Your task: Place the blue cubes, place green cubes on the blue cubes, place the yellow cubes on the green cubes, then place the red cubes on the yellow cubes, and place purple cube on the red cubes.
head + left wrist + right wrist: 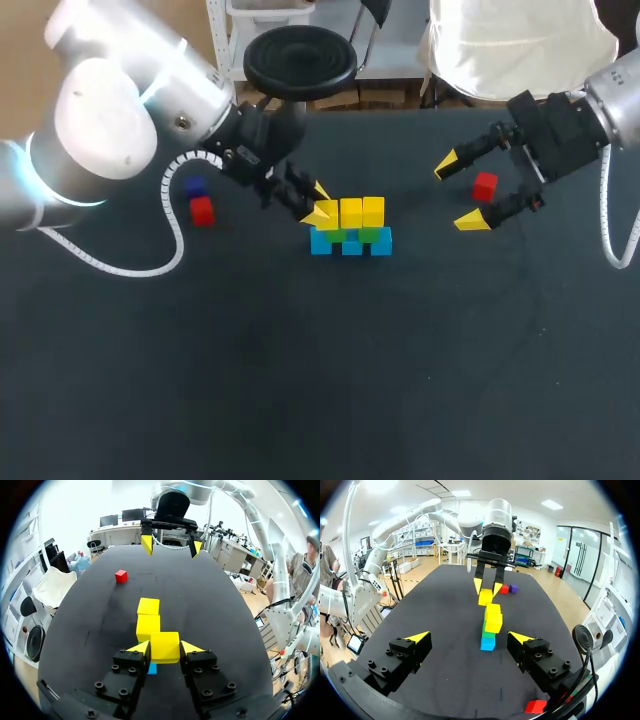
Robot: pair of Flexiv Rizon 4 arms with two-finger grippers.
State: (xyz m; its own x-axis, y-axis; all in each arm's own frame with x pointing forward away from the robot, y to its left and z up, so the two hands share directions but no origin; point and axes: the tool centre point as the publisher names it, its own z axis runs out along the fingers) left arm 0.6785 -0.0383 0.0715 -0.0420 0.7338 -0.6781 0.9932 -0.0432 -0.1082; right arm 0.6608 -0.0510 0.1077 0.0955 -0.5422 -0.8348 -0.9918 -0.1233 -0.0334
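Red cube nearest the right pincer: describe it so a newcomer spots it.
Find the right pincer, open at the head view's right. The red cube lies alone beneath it; the other red cube sits beside a purple cube at the left.

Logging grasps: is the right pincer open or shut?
Open. The right pincer has its yellow tips wide apart, gripping nothing.
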